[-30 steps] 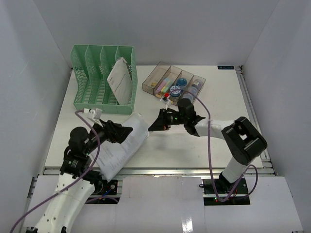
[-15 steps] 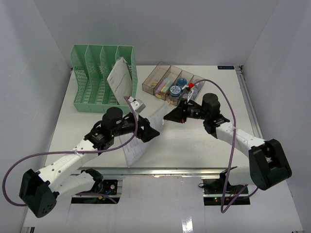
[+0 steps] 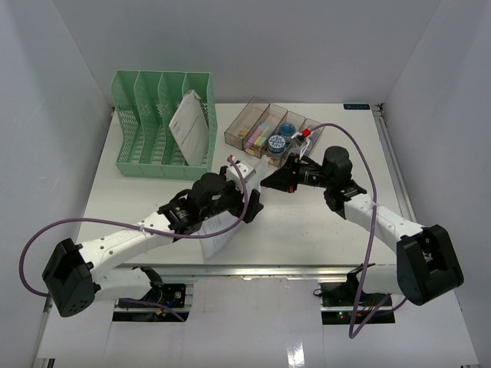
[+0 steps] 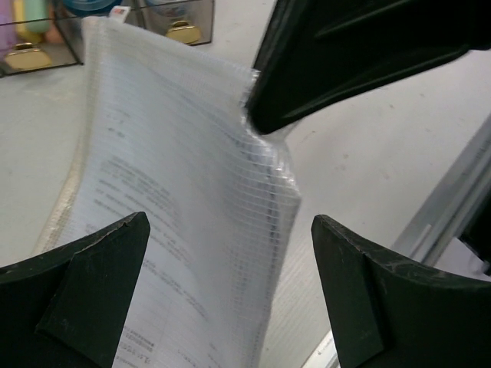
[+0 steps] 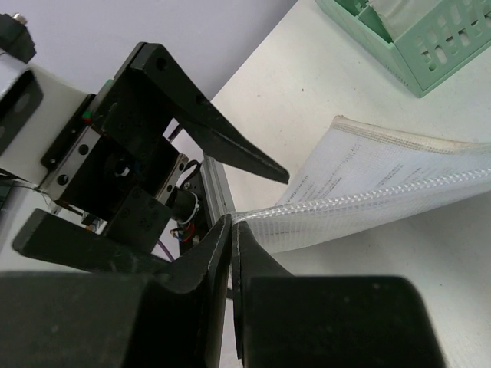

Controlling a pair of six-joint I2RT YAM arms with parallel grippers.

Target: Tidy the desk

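Where right jaws pinch, pouch (image 5: 368, 192) corner hidden

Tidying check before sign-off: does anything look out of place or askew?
Yes: the mesh document pouch is unfiled, bowed over the desk, pinched at one corner by the right end effector, with the open left end effector straddling it.

White links (image 3: 123, 244), black joints (image 3: 69, 277), purple cables (image 3: 331, 126); the left tool (image 3: 252, 208) and right tool (image 3: 265, 185) are black.
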